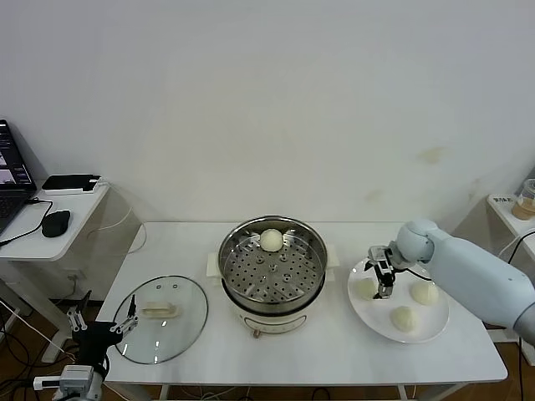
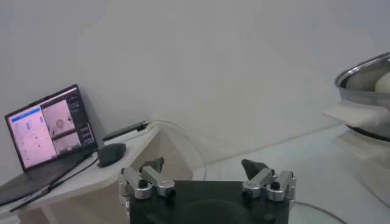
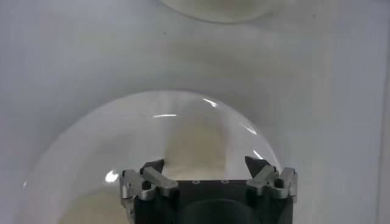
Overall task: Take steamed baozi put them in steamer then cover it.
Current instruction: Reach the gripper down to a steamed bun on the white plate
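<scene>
The steamer (image 1: 251, 299) stands at the table's middle with one baozi (image 1: 271, 240) on the far side of its perforated tray. Three more baozi lie on a white plate (image 1: 376, 317) to its right: one on the left (image 1: 364, 287), one on the right (image 1: 425, 292), one in front (image 1: 404, 317). My right gripper (image 1: 384, 281) hangs open just above the plate beside the left baozi. In the right wrist view its open fingers (image 3: 204, 162) frame a cream baozi (image 3: 195, 143). The cover (image 1: 163, 322) lies flat on the table's left. My left gripper (image 1: 100, 323) is parked open off the front left corner.
A side table (image 1: 33, 238) at far left carries a laptop (image 2: 49, 128) and a mouse (image 1: 55, 222). In the left wrist view the open gripper (image 2: 203, 162) faces that side table, with the steamer (image 2: 365, 79) at the edge. A shelf with a cup (image 1: 527, 199) stands far right.
</scene>
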